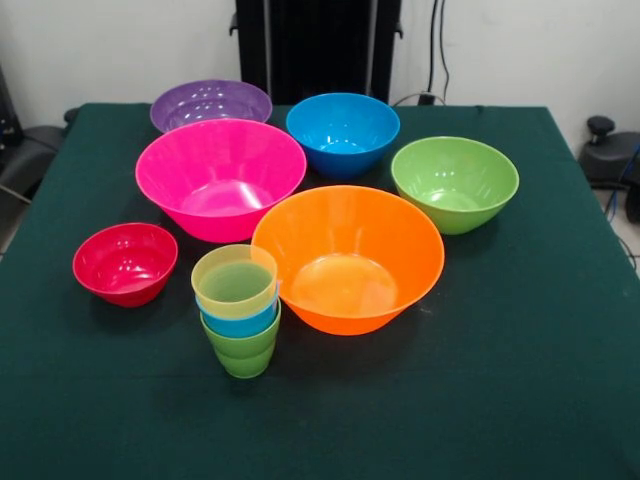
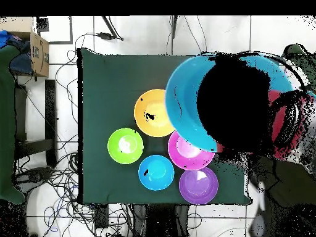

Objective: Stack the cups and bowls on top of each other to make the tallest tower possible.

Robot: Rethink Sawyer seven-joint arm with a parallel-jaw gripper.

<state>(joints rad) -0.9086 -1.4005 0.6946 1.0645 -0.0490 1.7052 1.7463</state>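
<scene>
My gripper showed in neither view, so I could not tell how it stood. At lower centre of the front view stood the tower (image 1: pixel 238 308): a translucent yellow tumbler nested in a sky-blue one, in a green one. It stood just beside the large glossy orange plastic bowl (image 1: pixel 348 257), with the small red bowl (image 1: pixel 126 262) at left. Building taller, I judged, meant centring any added piece squarely and lowering it gently.

A robotics lab: green-clothed table (image 1: pixel 540 330), robot pedestal (image 1: pixel 318 45), loose floor cables (image 2: pixel 58 179), cardboard box (image 2: pixel 38 52).
</scene>
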